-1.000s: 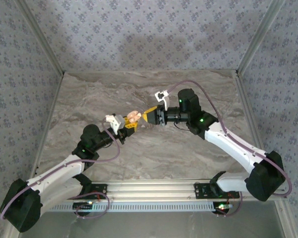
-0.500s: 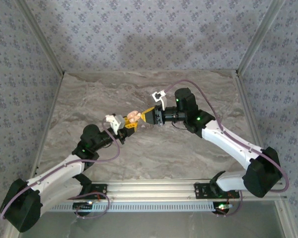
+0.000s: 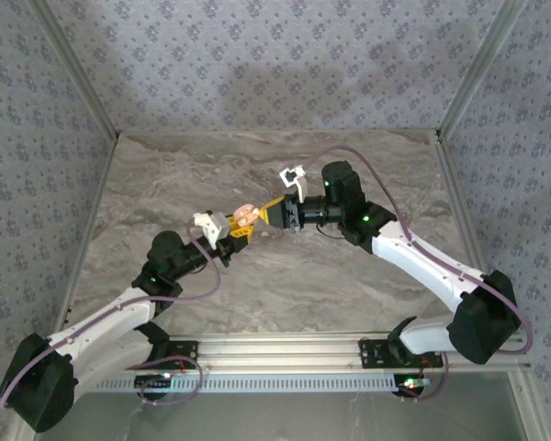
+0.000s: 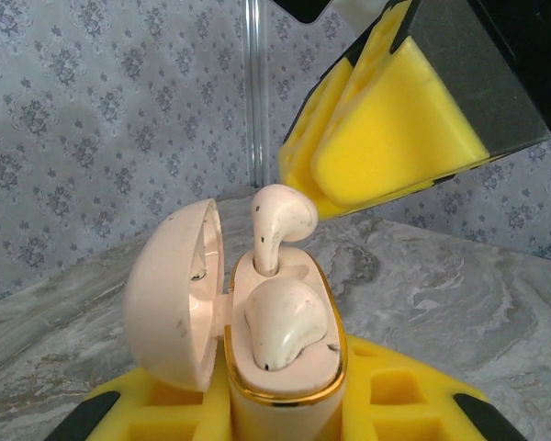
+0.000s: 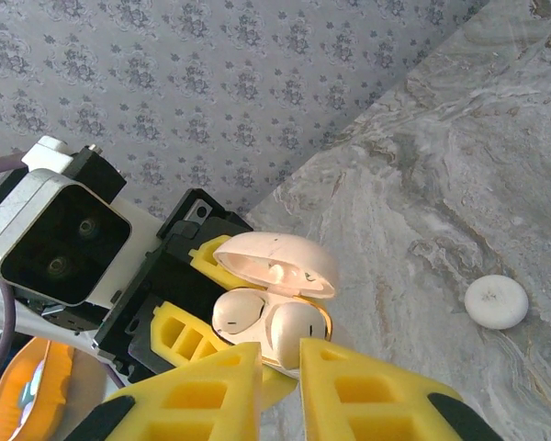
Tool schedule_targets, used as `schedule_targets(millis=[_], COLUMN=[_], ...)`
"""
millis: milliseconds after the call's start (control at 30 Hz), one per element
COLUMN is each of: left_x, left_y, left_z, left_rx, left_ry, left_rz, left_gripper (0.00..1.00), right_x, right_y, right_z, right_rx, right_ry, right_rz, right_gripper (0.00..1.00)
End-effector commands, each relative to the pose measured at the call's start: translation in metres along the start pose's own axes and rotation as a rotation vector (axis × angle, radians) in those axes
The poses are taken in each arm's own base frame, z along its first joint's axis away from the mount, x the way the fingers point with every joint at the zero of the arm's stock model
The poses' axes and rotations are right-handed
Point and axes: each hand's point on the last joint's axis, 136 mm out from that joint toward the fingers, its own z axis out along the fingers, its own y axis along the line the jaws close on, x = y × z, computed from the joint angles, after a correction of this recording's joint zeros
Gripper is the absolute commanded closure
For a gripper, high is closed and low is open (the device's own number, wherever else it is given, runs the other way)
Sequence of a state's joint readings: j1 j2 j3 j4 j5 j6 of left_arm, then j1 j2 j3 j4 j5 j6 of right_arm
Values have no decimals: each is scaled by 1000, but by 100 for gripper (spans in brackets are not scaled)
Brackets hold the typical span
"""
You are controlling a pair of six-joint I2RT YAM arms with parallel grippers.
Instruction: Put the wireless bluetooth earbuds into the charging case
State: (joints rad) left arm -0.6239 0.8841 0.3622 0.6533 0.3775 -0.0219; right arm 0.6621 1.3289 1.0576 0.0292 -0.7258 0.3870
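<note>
Charging case (image 4: 285,390) stands open at the bottom centre of the left wrist view, clamped between the yellow fingers (image 4: 399,404) of the left gripper (image 4: 275,418). Its lid (image 4: 170,294) is swung out to the left. One earbud (image 4: 285,326) lies seated in the gold-rimmed base. The second earbud (image 4: 277,220) stands upright behind it, stem down in its slot and head still proud of the rim. Just above and to the right of that head hangs the right gripper (image 4: 308,179), its yellow pads slightly apart; whether they touch the earbud I cannot tell.

From overhead, the left arm (image 3: 119,312) rises from the bottom left corner, elbow bent, and reaches up and right to mid-frame. The right arm (image 3: 422,262) sweeps up from the bottom right, its forearm turned leftward and level. The two grippers meet tip to tip at the centre, above the marbled counter (image 3: 349,175).

The right wrist view looks down into the open case past its own fingertips. It also takes in the left wrist camera (image 5: 60,239) at the left edge and a small white disc (image 5: 496,301) lying on the counter at the right.
</note>
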Motion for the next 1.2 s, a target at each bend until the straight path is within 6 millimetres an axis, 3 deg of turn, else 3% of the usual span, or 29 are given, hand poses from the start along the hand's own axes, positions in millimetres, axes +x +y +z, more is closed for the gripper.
schedule_targets(millis=[0, 1167], left_x=[-21, -17], left_y=[-6, -6], left_z=[1, 3], left_rx=[26, 31], left_ry=[-50, -34], left_rz=[40, 32], left_gripper=[90, 90], right_x=[-10, -10], right_y=[22, 30], right_z=[2, 10], right_rx=[-65, -85], right_ry=[-10, 2], right_rz=[-45, -58], right_gripper=[80, 80])
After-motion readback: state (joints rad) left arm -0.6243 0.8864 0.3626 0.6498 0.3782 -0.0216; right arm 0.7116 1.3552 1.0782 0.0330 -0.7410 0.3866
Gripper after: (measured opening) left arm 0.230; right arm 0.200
